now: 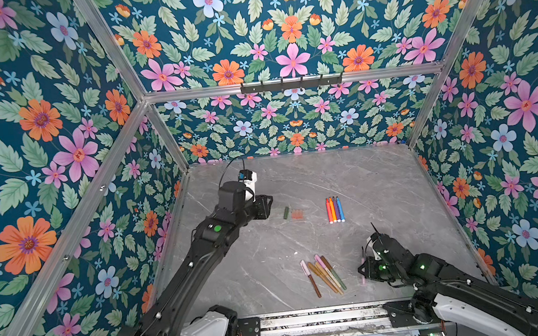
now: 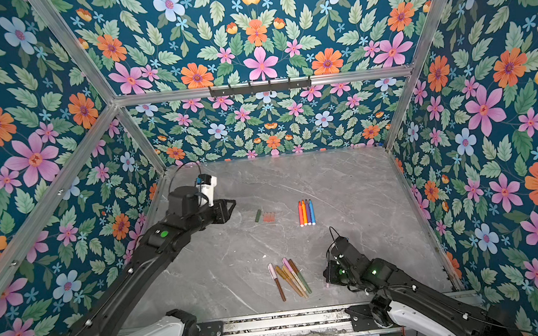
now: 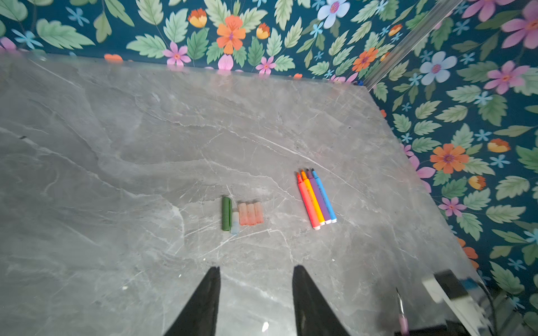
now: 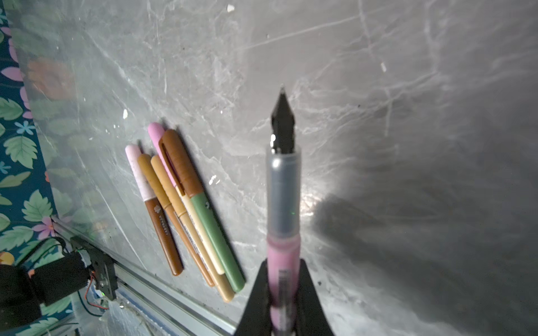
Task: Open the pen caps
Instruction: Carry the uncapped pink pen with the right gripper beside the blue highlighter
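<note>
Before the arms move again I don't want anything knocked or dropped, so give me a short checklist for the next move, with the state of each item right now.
1. Left gripper open and empty: ok.
2. Right gripper shut on the pink pen: ok.
3. Pink pen's cap off, dark nib bare: ok.
4. Loose caps lying in a group, apart from the left gripper: ok.
5. Bare space beside the row of four uncapped pens for setting the pink pen down: ok.
6. All caps off: not ok, five capped pens lie together near the front edge.
</note>
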Controlling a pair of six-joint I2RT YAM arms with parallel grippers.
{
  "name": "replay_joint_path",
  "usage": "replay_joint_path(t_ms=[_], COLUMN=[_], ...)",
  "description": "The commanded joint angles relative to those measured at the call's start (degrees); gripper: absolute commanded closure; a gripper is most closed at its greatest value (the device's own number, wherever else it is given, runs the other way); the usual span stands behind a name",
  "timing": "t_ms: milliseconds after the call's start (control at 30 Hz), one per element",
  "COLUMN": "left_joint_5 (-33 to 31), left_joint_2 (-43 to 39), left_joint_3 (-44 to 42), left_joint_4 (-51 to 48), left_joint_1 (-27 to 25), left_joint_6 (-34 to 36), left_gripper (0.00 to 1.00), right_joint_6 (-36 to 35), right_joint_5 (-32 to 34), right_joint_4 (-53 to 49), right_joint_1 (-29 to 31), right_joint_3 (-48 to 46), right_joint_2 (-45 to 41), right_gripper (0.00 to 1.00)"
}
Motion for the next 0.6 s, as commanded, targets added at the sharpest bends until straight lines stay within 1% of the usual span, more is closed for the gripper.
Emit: replay_joint_path(t_ms=[0,100,200,267,333,400,467,567], left_joint_5=[-1.6,-0.4,-1.1,-1.8,-1.1,-0.8,-1.3,-0.7], left_joint_2=[-6.0,-8.7,-9.2,-9.8,-10.5,-11.8,-12.6,-13.2], left_joint_3=[-2.4,-5.0,-7.3,-9.1,-9.5,-10.2,-10.7,-10.8], left_joint_4=[-7.2,-8.9,-10.0,-9.9,-9.4,-8.4,-7.7,-8.1], left_joint_1=[0.0,0.1,0.0,0.1,0.0,0.0,0.0,0.0], left_joint_6=[2.2,2.4,3.4,4.1,4.1,4.1,3.9,3.9], left_gripper=[0.54,0.54,0.55,0.56,0.56,0.56,0.55,0.55], right_joint_6=[-7.8,-14.3,-20.4,-24.0,-27.6,-30.7,-31.7,-32.1], right_joint_5=[-5.3,-6.2,-10.1,-12.8,-12.7,-10.8,-9.6,-10.5], right_joint_4=[-1.2,-4.1,-4.7,-4.2,-4.0,-4.7,-4.4,-3.0], right_joint_1=[-6.3,-14.5,-23.5,-27.8,-28.7,-28.9,-29.9,-30.6], right_joint_3=[3.6,9.0,14.8,19.1,24.0,29.3,34.1,39.9], right_joint_2=[1.2,4.7,12.8,19.7,26.5,33.5,40.3,48.2], right_gripper=[1.00,1.00,1.00,1.00,1.00,1.00,1.00,1.00])
